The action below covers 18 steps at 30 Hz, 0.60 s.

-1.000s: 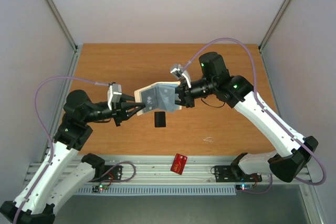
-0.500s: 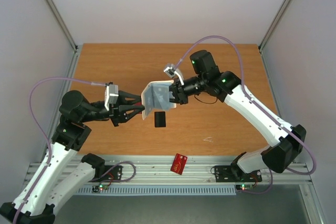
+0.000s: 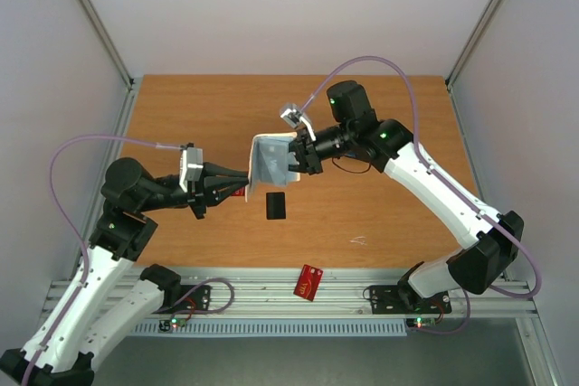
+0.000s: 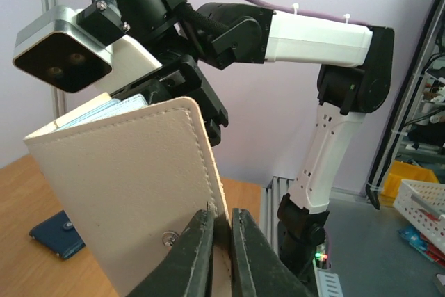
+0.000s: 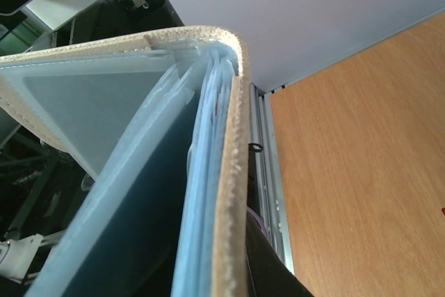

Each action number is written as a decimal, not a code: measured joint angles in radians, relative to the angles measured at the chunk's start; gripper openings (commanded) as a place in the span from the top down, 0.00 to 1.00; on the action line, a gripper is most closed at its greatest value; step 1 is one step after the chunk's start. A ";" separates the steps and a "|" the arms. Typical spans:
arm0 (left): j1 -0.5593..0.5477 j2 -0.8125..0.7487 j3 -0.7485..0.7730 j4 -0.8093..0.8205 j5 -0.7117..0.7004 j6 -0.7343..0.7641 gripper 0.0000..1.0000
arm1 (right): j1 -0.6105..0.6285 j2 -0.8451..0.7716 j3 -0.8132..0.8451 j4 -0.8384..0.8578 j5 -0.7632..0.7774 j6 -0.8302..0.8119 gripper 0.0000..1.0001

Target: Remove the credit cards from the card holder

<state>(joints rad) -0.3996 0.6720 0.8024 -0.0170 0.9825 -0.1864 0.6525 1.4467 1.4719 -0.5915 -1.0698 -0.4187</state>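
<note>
The card holder [image 3: 270,162], pale beige with grey-blue sleeves, hangs above the table between both grippers, partly folded. My left gripper [image 3: 242,183] is shut on its lower beige edge [image 4: 167,193]; the jaws pinch the stitched rim [image 4: 221,231]. My right gripper [image 3: 297,158] is shut on the other cover [image 5: 233,193], one dark finger [image 5: 271,269] outside it. The sleeves [image 5: 198,172] fan open and a sliver of red shows among them. One red card [image 3: 310,281] lies on the near rail. Another red card shows partly on the table, beneath my left fingertips.
A small dark blue wallet [image 3: 277,205] lies on the wooden table under the holder, and another shows in the left wrist view [image 4: 57,234]. The metal rail [image 3: 271,300] runs along the near edge. Grey walls enclose the left, right and back.
The right gripper has moved left and farther back, folding the holder more upright. The left fingers, slightly wider apart half a second ago, are now pinched on the holder's edge.
</note>
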 measured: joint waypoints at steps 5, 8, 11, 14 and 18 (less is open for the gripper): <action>0.000 0.001 -0.022 0.065 0.006 -0.045 1.00 | -0.004 0.000 0.000 0.014 -0.026 0.015 0.98; -0.005 0.009 -0.032 0.100 0.004 -0.074 1.00 | -0.004 0.000 0.000 0.039 -0.030 0.034 0.98; -0.024 0.029 -0.032 0.134 -0.013 -0.098 1.00 | -0.001 0.003 0.000 0.077 -0.029 0.056 0.97; -0.039 0.048 -0.032 0.168 -0.042 -0.142 1.00 | 0.005 0.013 0.000 0.124 -0.029 0.080 0.97; -0.042 0.063 -0.032 0.208 -0.073 -0.193 1.00 | 0.006 0.025 0.000 0.174 -0.031 0.107 0.97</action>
<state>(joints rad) -0.4412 0.7349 0.7704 0.1909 0.9096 -0.3794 0.6582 1.4719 1.4723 -0.4175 -1.1011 -0.3115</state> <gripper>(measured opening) 0.007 0.075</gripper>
